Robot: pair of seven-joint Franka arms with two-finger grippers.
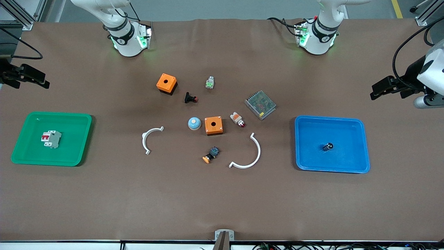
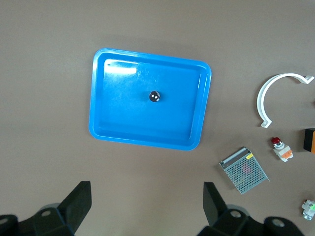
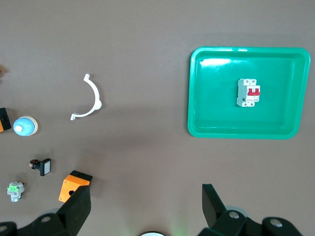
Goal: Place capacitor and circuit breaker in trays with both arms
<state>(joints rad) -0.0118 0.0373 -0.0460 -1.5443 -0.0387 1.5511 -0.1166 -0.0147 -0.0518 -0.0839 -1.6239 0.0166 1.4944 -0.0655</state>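
Observation:
The capacitor (image 1: 327, 147) stands in the blue tray (image 1: 353, 126) toward the left arm's end of the table; it also shows in the left wrist view (image 2: 155, 96). The circuit breaker (image 1: 51, 139) lies in the green tray (image 1: 74, 119) toward the right arm's end; it also shows in the right wrist view (image 3: 247, 93). My left gripper (image 1: 376, 91) (image 2: 147, 189) is open and empty, up in the air over bare table beside the blue tray (image 2: 101, 128). My right gripper (image 1: 41, 80) (image 3: 146, 191) is open and empty, high over bare table beside the green tray (image 3: 197, 128).
In the table's middle lie two orange boxes (image 1: 167, 83) (image 1: 213, 125), a blue dome (image 1: 194, 123), a metal mesh unit (image 1: 260, 104), two white curved clips (image 1: 150, 139) (image 1: 248, 154), a black push button (image 1: 190, 98), an orange-capped button (image 1: 211, 155) and two small lamp parts (image 1: 237, 119) (image 1: 209, 83).

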